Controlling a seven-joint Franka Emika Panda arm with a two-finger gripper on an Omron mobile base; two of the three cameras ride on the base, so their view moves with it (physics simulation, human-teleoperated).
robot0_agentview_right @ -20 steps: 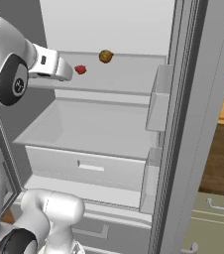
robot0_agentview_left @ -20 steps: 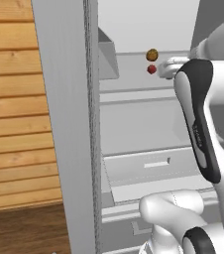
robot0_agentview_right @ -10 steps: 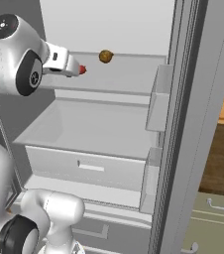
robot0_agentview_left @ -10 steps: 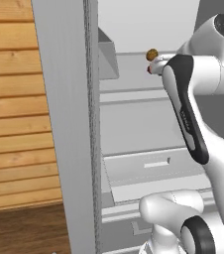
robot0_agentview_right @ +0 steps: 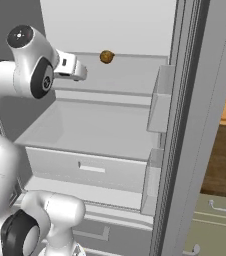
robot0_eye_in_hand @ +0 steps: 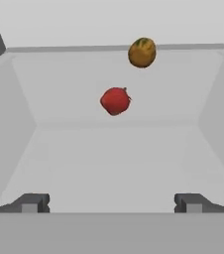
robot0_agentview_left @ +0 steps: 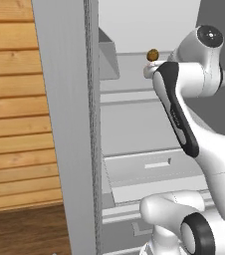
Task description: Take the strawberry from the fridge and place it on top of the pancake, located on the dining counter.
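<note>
The gripper is spread wide and empty inside the fridge, so the pick, the carry and the placement are all outstanding. The strawberry sits on the shelf at upper centre of the hand view, with the brownish-orange ball just behind it. In both base views the arm hides the strawberry.

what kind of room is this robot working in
Most likely a kitchen: an open fridge with white shelves and a drawer, a strawberry on the shelf, and pale-green cabinet drawers beside it.
</note>
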